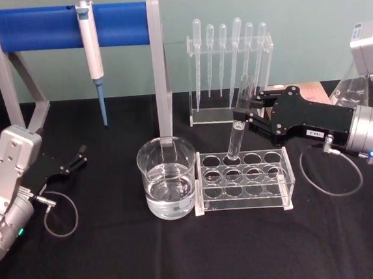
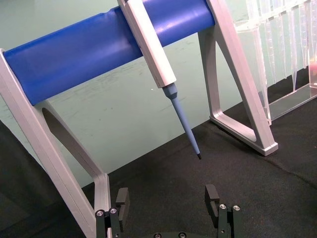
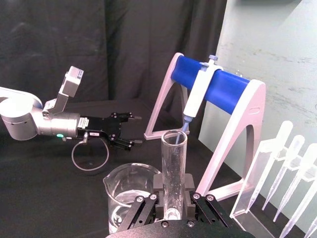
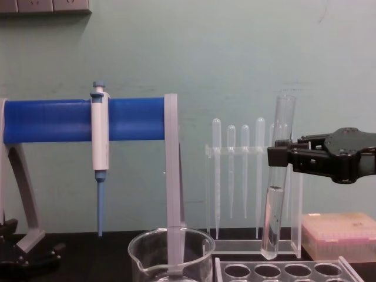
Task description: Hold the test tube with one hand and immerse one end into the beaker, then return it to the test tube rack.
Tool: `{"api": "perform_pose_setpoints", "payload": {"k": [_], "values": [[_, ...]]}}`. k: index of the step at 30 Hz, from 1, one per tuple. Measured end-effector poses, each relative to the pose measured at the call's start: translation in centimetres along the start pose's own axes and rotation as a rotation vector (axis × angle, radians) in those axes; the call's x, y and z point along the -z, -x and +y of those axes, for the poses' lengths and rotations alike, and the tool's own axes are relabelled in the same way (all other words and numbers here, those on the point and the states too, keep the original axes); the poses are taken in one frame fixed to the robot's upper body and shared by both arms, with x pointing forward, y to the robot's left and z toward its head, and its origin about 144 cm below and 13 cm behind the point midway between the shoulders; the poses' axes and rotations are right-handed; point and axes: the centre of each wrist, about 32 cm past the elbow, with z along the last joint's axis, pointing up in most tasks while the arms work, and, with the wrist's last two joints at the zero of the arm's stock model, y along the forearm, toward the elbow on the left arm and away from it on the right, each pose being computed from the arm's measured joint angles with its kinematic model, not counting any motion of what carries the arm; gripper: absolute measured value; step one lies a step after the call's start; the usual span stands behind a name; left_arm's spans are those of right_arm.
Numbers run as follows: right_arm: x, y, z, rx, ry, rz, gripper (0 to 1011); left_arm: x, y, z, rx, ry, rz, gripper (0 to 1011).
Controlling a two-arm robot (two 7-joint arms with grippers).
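Right gripper (image 1: 247, 111) is pinching the test tube (image 1: 237, 135), bottom seemingly just above the rack (image 1: 288, 184); left gripper (image 1: 78, 155) is idling at left, spread.

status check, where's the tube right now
Right gripper shut on test tube, tilted, bottom just above test tube rack back row. Left gripper open, parked left. Beaker beside rack, nothing between.

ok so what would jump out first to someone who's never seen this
The right gripper is clamped on a tilted test tube, whose rounded end is at the back row of the clear rack in the middle. Next come the blue bar at the back left with a pipettor hanging from it, and the beaker of clear liquid left of the rack. The left gripper sits open at far left.
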Motion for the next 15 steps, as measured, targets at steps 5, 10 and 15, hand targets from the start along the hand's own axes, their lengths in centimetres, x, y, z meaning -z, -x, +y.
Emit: {"api": "perform_pose_setpoints", "payload": {"k": [5, 10, 15], "values": [[0.0, 0.0, 0.0, 0.0, 0.0, 0.0, 225, 0.0, 0.0, 0.0, 0.0, 0.0, 0.0, 1000], [0.0, 0.0, 0.0, 0.0, 0.0, 0.0, 225, 0.0, 0.0, 0.0, 0.0, 0.0, 0.0, 1000], [0.0, 0.0, 0.0, 0.0, 0.0, 0.0, 225, 0.0, 0.0, 0.0, 0.0, 0.0, 0.0, 1000]]}}
